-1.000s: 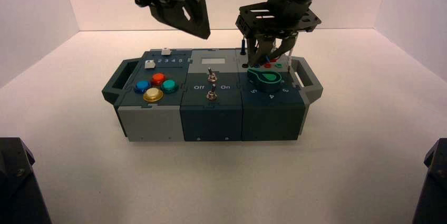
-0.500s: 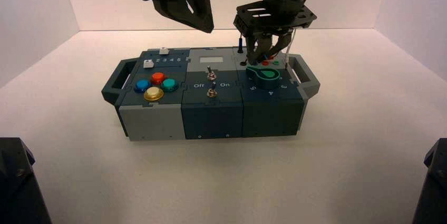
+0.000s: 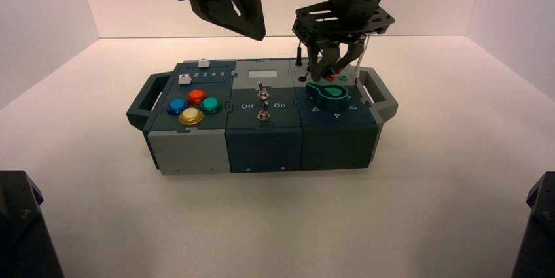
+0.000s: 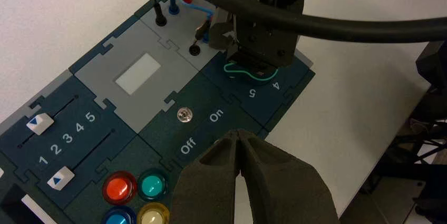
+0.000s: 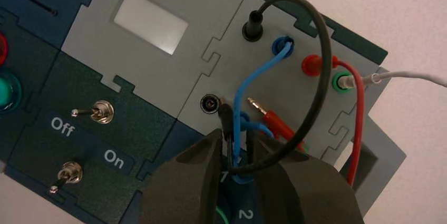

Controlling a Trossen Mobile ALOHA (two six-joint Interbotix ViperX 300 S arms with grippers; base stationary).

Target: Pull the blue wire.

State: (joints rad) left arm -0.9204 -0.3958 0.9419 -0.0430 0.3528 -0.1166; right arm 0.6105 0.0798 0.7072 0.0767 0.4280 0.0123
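The blue wire runs from a blue socket at the back of the box's grey right panel down into my right gripper. That gripper is shut on the blue wire's near end, with a black plug beside it in the same gap. It hangs over the back right of the box, just behind the green knob. The blue wire also shows in the left wrist view. My left gripper is shut and empty, held high above the box's middle.
A black wire loops from its plug round the right fingers. A loose red plug lies on the panel beside an empty black socket. A white lead enters a green socket. Two toggle switches and four coloured buttons lie leftward.
My right gripper has hardly moved over the back right panel with the wire in it. The box's right end has shifted slightly. The left arm has lifted slightly.
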